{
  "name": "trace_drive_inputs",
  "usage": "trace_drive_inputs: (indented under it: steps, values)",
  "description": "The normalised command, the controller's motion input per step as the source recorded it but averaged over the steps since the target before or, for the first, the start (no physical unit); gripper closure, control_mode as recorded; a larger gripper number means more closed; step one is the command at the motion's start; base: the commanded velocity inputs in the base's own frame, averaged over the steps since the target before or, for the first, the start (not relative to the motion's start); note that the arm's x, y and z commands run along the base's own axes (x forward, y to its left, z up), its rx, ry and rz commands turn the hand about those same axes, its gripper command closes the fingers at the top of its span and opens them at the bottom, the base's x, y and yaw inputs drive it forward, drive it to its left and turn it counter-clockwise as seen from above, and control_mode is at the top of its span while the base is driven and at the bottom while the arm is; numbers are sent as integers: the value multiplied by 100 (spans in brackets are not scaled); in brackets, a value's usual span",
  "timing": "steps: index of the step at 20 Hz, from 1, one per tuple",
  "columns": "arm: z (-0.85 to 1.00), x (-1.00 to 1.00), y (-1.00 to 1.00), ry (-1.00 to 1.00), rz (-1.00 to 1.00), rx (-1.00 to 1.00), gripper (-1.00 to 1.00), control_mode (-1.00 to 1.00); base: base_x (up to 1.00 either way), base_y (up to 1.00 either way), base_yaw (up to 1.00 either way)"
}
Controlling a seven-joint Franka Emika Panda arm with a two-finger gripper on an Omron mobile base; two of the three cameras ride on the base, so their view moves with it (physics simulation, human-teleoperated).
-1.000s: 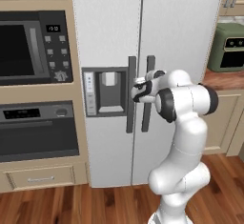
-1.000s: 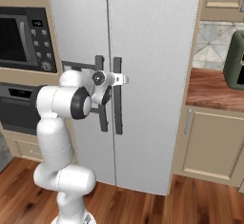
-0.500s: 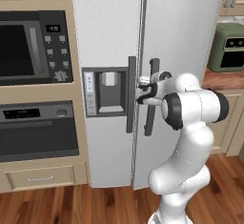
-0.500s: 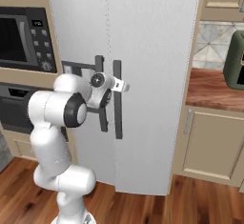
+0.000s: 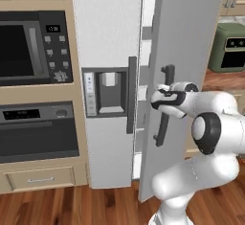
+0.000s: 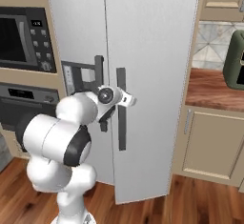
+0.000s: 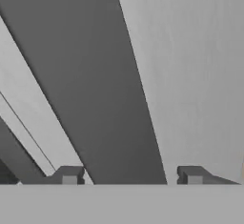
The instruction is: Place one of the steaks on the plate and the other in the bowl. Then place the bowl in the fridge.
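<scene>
At fridge (image 5: 186,51) handle (image 5: 164,105), jaws astride.

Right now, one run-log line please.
phase: opening fridge | right door: ajar | gripper: straddling door handle | bowl, steaks: unseen

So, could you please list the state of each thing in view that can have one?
Fridge: right door swung partly open, left door shut.
Gripper: jaws straddling the right door's handle; whether they are clamped on it is unclear.
Microwave: door shut.
Oven: door shut.
</scene>
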Motion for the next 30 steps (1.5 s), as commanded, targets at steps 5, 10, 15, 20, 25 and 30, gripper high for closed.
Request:
trace_drive_inputs:
  steps: [5,10,15,20,25,30]
  values:
    - [11,-100,-100,4,-4,18,100,-100,0,0,0]
    - [30,-99,-87,19,-40,18,100,-100,0,0,0]
    - [48,-96,-37,8,-54,16,100,-100,0,0,0]
    - [100,-86,25,0,-31,8,100,-100,0,0,0]
    - [100,-52,88,-4,-7,-2,100,-100,0,0,0]
    - [49,26,49,5,-1,-3,100,-100,0,0,0]
